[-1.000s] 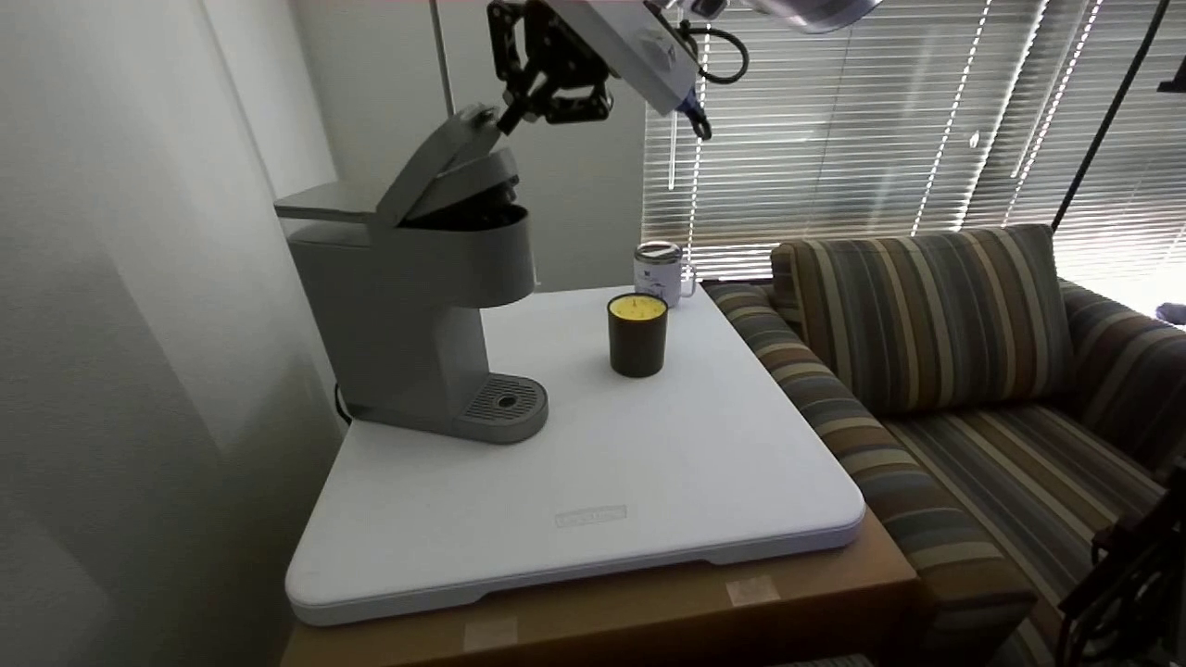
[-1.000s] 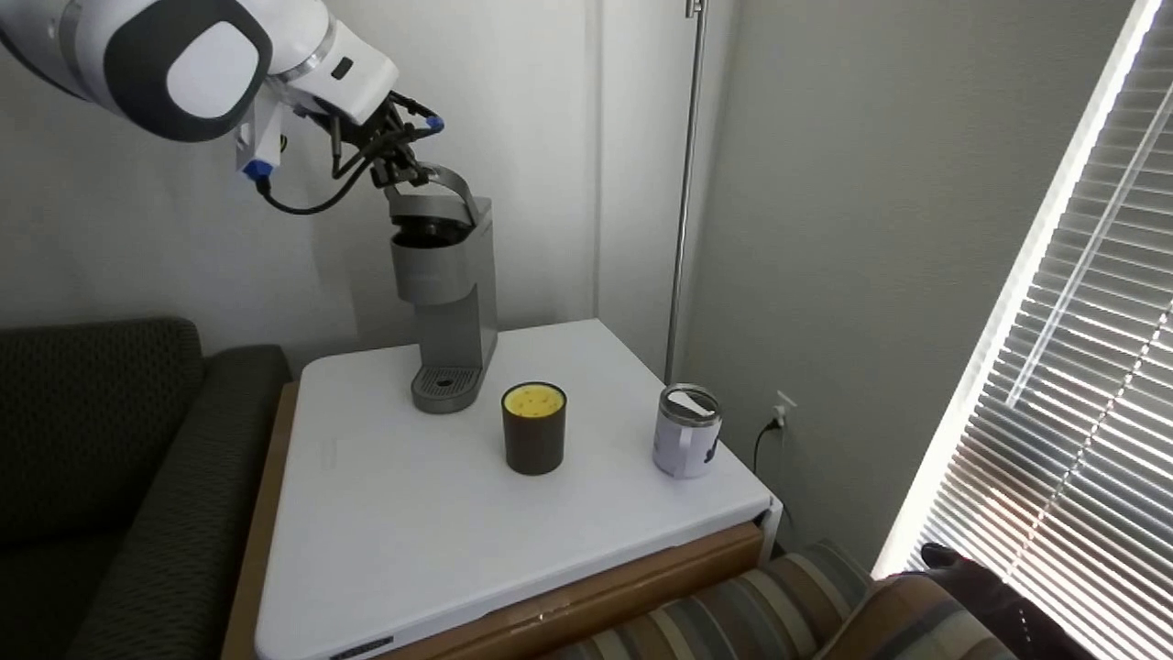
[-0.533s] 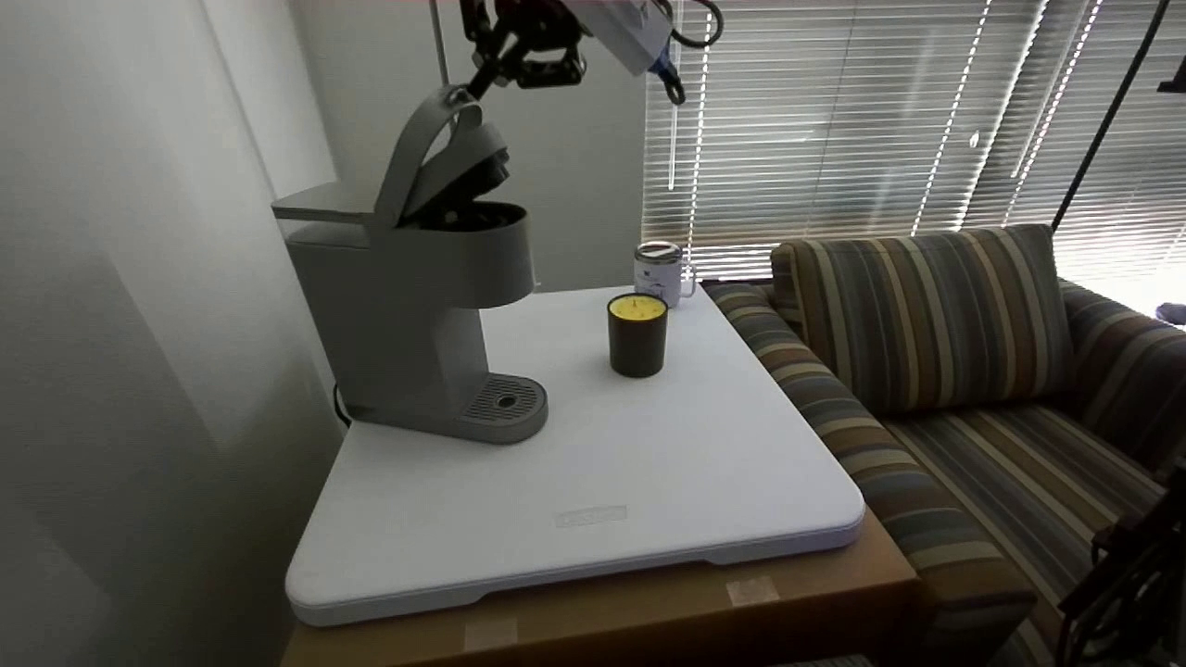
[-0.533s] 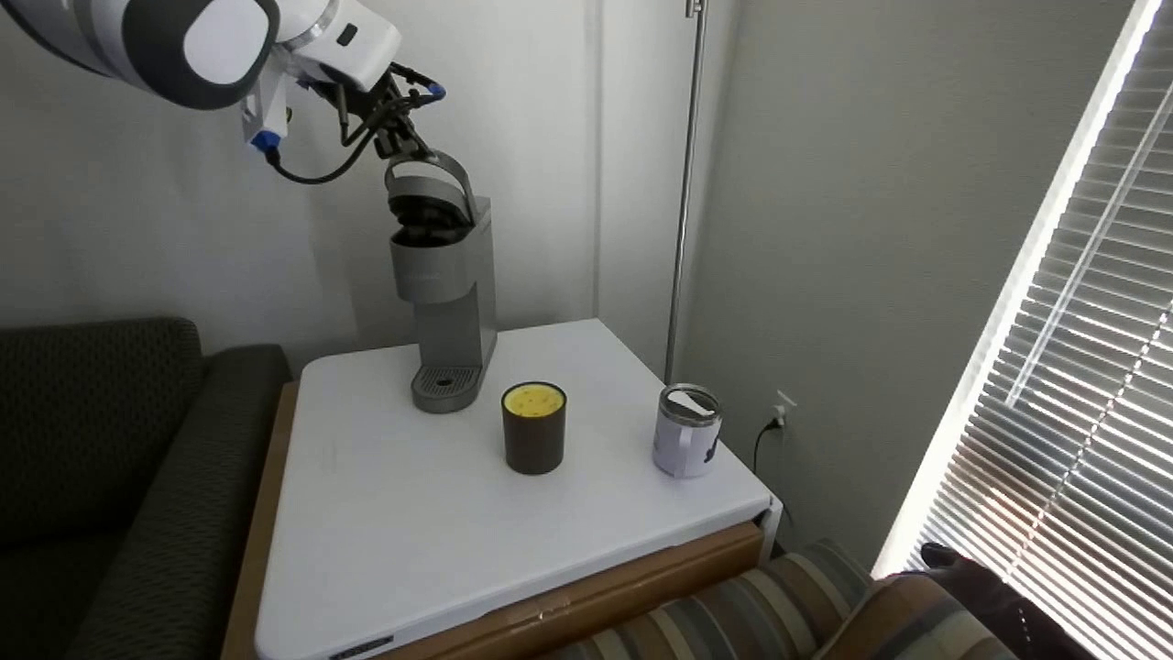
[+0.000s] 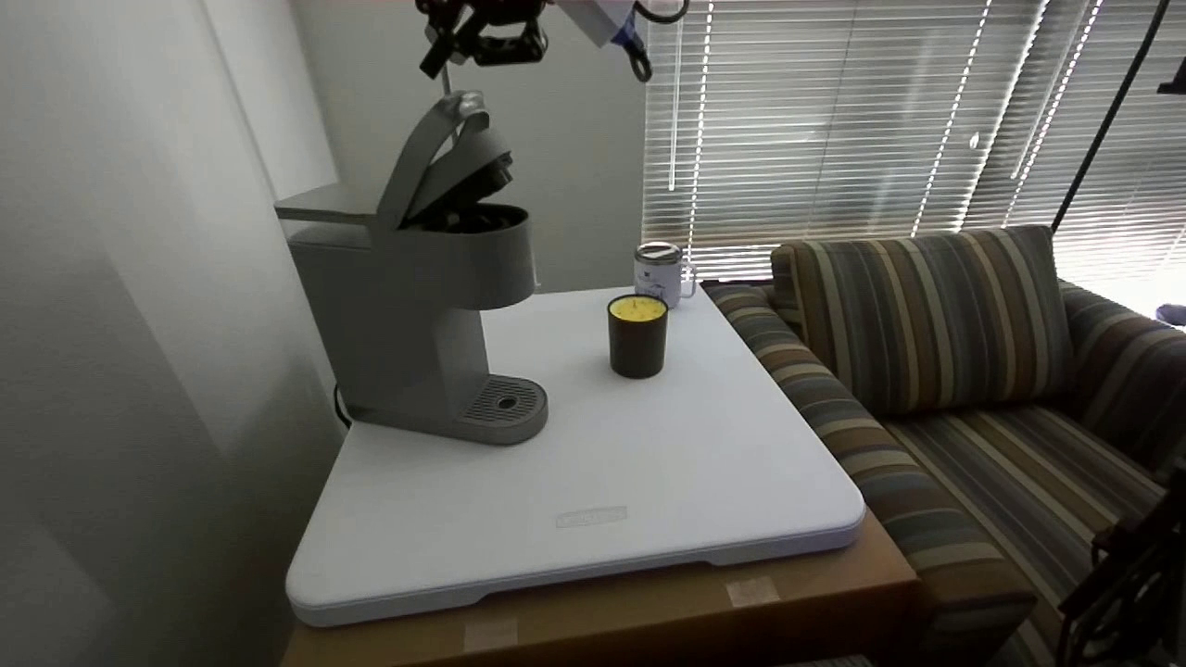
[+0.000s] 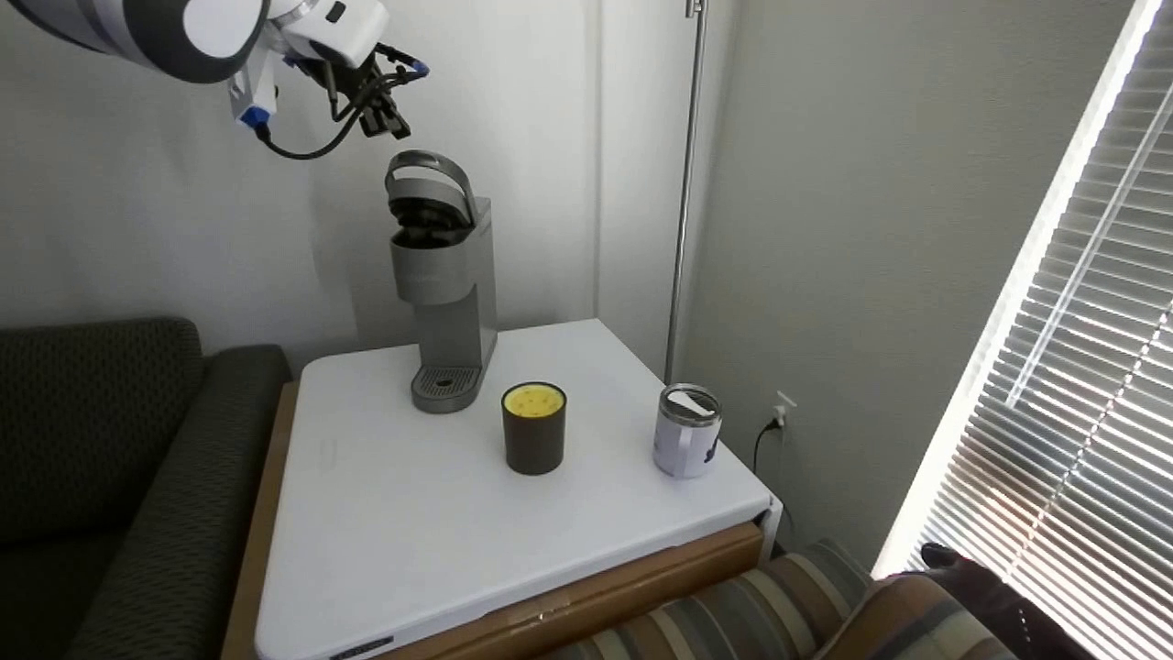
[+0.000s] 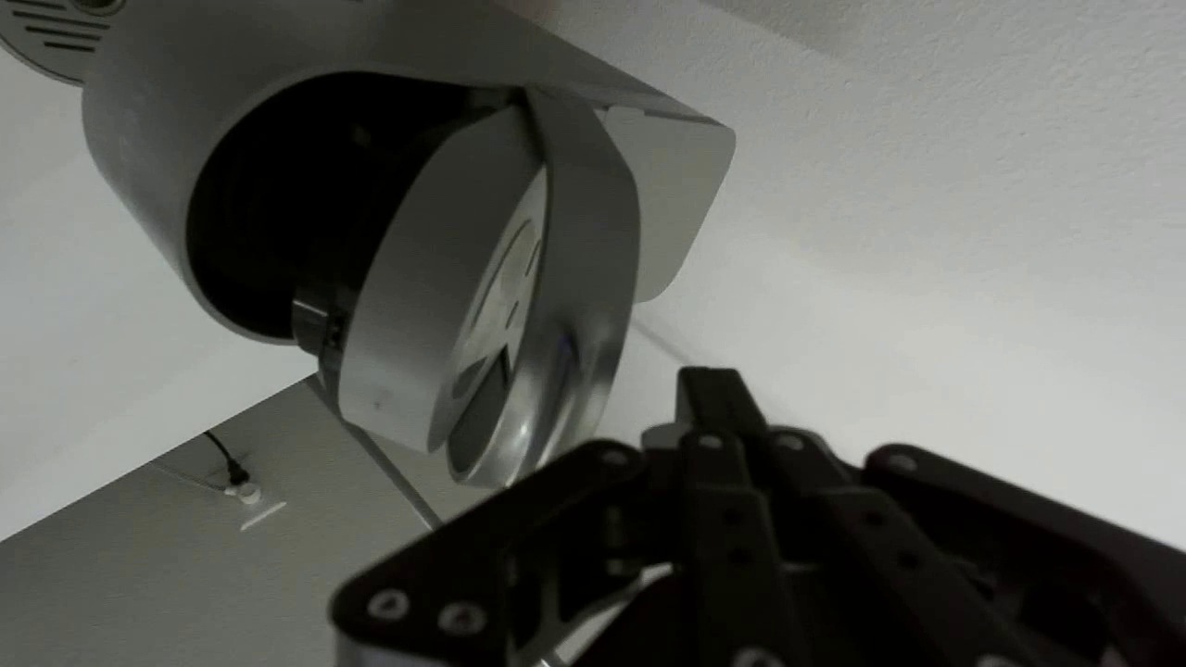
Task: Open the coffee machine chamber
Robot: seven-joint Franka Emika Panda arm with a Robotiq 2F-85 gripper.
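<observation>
Chamber (image 5: 474, 267): high on the coffee machine (image 5: 389, 315), gaping at the front; too dark inside to make out contents in the wrist view.
Lid (image 7: 426, 278): tilted up and back, lifted off the chamber's rim in front, though leaning over the opening rather than folded fully away.
Handle (image 7: 591, 241): arched above the lid, raised with it, touched by nothing.
Coffee machine: upright on the white tabletop (image 5: 723, 454), close to the wall (image 5: 139, 296).
Gripper (image 7: 721, 398): empty, with jaws drawn together; hangs just above the handle, apart from it in both exterior views.
Opening the chamber: looks all but done, judging by the raised lid; probably calls for a check, then a clean retreat.
More tilt: set the closed jaws under the handle and nudge slowly up and back along the lid's own arc, rather than pulling straight up.
Backing off: rise first, then move aside; avoid brushing the handle forward and down, a likely way to drop the lid.
Machine body: could rock or slide under a hard shove; ease off at the first resistance.
Dark cup (image 5: 637, 345): yellow on top, roughly between the machine and the mug (image 6: 683, 442); low enough to seem little hindrance.
Mug: lidded, near the tabletop's edge, well apart from the machine.
</observation>
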